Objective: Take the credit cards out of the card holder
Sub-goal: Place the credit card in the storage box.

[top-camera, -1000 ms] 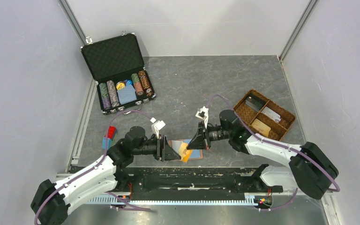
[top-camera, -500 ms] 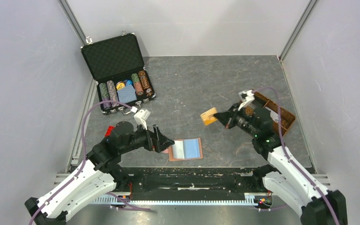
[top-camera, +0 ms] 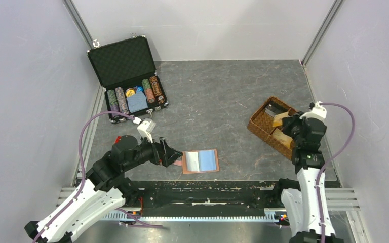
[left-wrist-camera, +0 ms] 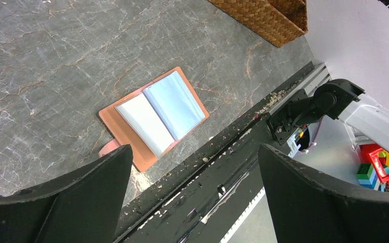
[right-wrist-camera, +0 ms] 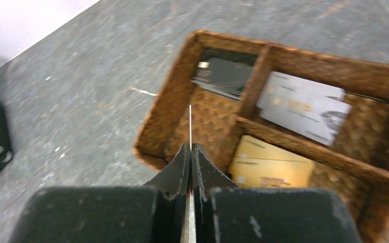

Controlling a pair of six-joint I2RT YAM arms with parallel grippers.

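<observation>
The card holder (top-camera: 200, 161) lies open on the table near its front edge, pale blue sleeves up, also in the left wrist view (left-wrist-camera: 154, 114). My left gripper (top-camera: 171, 154) (left-wrist-camera: 195, 149) is open just left of it, holding nothing. My right gripper (top-camera: 287, 121) (right-wrist-camera: 191, 147) is shut on a tan credit card (top-camera: 282, 117), seen edge-on as a thin line (right-wrist-camera: 190, 124), above the woven tray (right-wrist-camera: 172, 109). In the tray's compartments lie a dark grey card (right-wrist-camera: 223, 76), a white card (right-wrist-camera: 304, 104) and a tan card (right-wrist-camera: 271, 162).
The woven tray (top-camera: 260, 126) stands at the right. A black chip case (top-camera: 126, 76) stands open at the back left with rows of poker chips. The black rail (left-wrist-camera: 218, 167) runs along the table's front edge just in front of the card holder.
The right arm swung from the card holder to over the tray, carrying the tan card. The left gripper opened and drew back to the left of the card holder.
</observation>
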